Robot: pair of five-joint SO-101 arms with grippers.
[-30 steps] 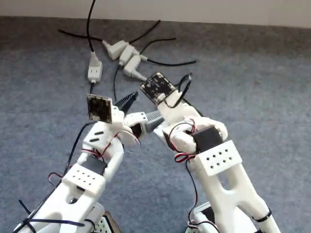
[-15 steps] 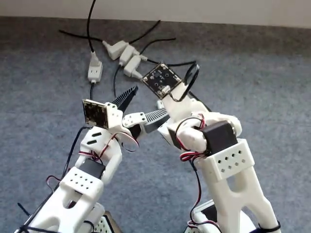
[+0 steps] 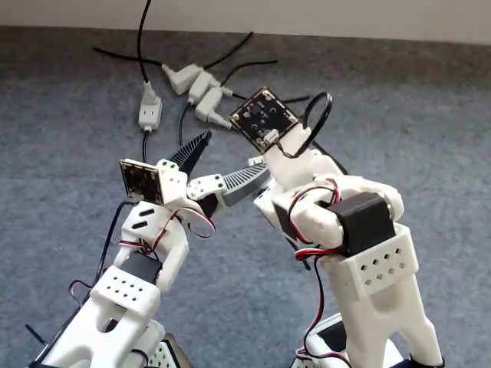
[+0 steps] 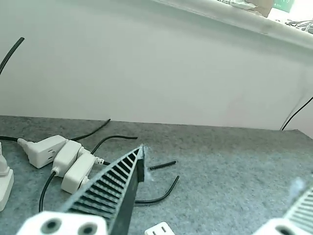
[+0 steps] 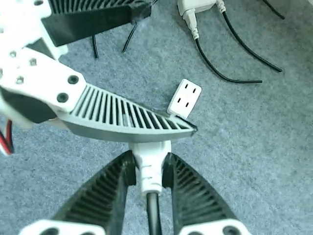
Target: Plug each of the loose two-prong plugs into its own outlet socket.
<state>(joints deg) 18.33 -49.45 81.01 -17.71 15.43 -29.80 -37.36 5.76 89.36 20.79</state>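
My right gripper is shut on a white two-prong plug whose black cord runs back between the fingers. Just ahead of it on the grey carpet lies a small white outlet block with its sockets facing up; the block is also in the left wrist view. My left gripper stands open above the carpet. Its white finger crosses right in front of the held plug, and its black finger points toward the far wall.
A cluster of white adapters and plugs with black cords lies at the far side, and a single white plug sits to its left. Loose black cables trail across the carpet. A white wall bounds the far edge.
The right wrist has risen and shifted slightly toward the far side. The left gripper's fingers have stayed wide open, and the right wrist board has moved closer to the adapter cluster.
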